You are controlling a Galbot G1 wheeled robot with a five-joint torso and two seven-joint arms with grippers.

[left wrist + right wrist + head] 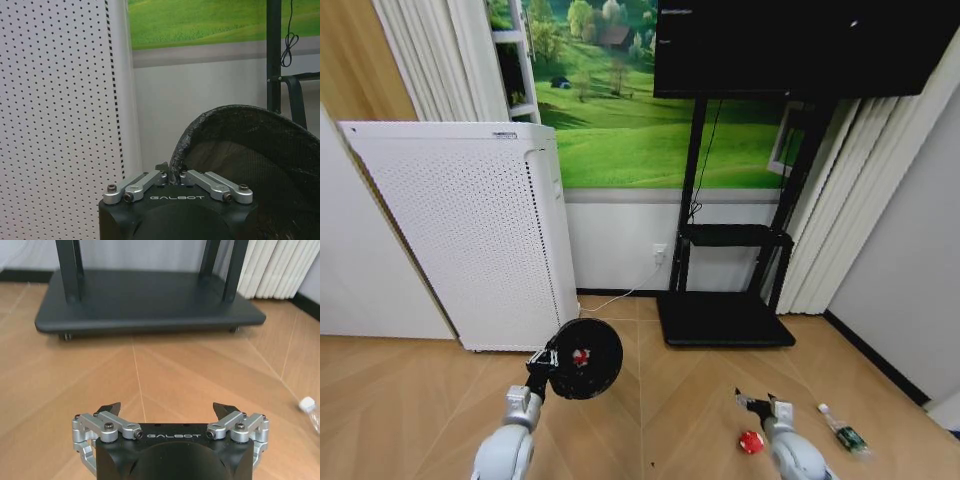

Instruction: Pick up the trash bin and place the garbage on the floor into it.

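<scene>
The left gripper (171, 176) pinches the rim of the trash bin (584, 358), holding it up, tipped (a red-and-white scrap (581, 356) sits inside). The right gripper (756, 403) hangs wide open above the floor. The red scrap (751, 442) lies just below its jaws, nearer than the small bottle (842, 429).

Legible text: "GALBOT" in light capitals on the black body of the left tool (174, 176); the same word "GALBOT" on the black body of the right tool (167, 412). Small label atop the white perforated appliance (470, 230): unreadable.
</scene>
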